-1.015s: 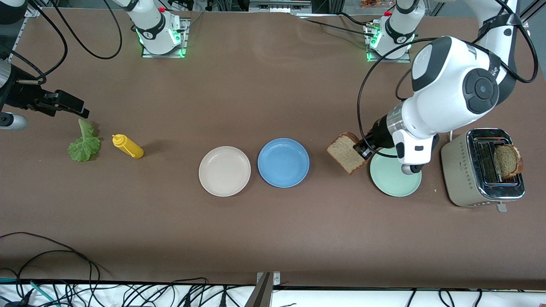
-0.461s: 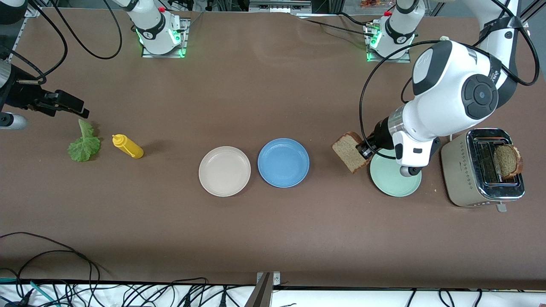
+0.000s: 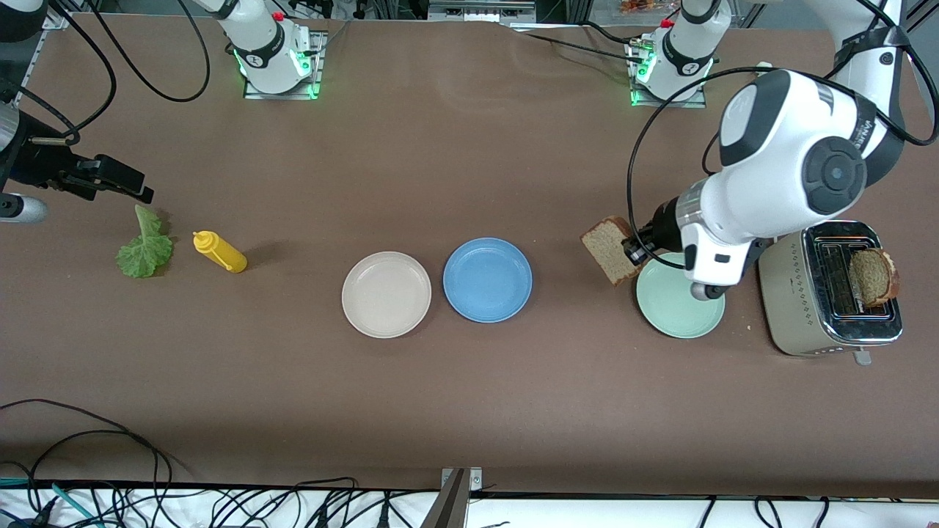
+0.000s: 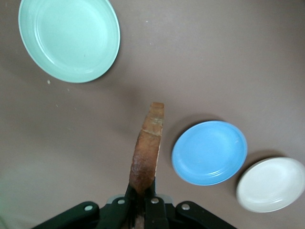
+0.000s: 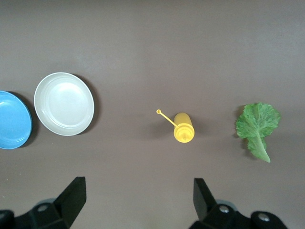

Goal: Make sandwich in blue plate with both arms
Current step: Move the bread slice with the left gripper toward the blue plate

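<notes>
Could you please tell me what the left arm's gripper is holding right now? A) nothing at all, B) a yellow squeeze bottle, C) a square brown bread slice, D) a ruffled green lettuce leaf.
C: the left gripper has its fingers shut on the square brown bread slice, held on edge in the air beside the round mint-green plate.

A robotics lab is showing here, set up as a mock kitchen. Two white robot arms are standing on metal base plates [image 3: 281, 70] that are glowing green along the top edge of a bench [image 3: 469, 411] covered in plain brown matting. Black cables [image 3: 88, 447] are trailing over the bench's nearer edge and looping around the arms, and bits of aluminium framing are peeking in along the top. Kitchen props are lying spread out in a row: a toaster [image 3: 832, 290], a yellow squeeze bottle [image 3: 219, 251], a lettuce leaf [image 3: 146, 246], and three plain plates in cream [image 3: 386, 294], blue [image 3: 488, 279] and mint green [image 3: 671, 312].
</notes>
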You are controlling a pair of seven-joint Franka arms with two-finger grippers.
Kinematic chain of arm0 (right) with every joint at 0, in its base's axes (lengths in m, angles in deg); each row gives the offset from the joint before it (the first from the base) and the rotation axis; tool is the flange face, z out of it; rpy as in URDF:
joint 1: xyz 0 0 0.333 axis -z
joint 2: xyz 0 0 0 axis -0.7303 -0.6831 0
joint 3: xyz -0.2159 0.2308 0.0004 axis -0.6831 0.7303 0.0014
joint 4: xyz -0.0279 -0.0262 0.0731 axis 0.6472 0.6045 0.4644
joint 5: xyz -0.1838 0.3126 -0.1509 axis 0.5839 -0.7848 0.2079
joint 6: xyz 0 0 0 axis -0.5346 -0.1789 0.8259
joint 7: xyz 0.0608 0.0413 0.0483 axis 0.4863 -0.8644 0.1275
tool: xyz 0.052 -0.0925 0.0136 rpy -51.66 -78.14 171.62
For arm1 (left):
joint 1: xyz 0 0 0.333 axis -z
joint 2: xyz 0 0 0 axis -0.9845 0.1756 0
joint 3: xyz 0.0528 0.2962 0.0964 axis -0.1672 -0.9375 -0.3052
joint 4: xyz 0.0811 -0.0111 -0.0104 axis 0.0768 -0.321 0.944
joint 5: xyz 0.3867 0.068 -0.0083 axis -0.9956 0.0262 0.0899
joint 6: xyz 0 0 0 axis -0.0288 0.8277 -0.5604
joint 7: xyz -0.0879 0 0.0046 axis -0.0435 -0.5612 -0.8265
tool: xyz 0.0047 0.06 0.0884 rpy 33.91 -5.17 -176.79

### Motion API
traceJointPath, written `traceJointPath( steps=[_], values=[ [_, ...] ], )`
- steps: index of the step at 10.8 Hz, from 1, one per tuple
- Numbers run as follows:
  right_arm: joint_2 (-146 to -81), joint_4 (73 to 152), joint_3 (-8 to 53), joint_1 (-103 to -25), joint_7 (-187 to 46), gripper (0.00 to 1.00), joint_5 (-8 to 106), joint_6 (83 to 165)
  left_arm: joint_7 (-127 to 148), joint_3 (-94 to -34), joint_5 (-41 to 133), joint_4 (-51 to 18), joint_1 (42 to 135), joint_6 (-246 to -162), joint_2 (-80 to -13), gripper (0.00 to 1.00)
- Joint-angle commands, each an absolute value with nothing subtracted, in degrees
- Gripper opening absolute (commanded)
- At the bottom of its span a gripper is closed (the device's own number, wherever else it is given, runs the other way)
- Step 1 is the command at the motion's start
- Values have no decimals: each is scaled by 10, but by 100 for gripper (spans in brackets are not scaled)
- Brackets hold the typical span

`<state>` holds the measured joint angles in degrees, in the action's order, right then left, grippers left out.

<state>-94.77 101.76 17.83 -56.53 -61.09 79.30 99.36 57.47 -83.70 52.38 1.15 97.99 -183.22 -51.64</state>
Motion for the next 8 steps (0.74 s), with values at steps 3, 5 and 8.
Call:
traceJointPath(
  steps=[3,5,8],
  values=[
    [-942,1022,178,-562,-623,100,788,989,352,-829,412,18,1024,-1786,-522,0],
    [-942,1022,178,-562,-624,100,788,989,360,-820,420,18,1032,-1788,-518,0],
    [-942,1022,177,-562,-624,100,789,989,373,-821,495,20,1062,-1820,-482,0]
  ],
)
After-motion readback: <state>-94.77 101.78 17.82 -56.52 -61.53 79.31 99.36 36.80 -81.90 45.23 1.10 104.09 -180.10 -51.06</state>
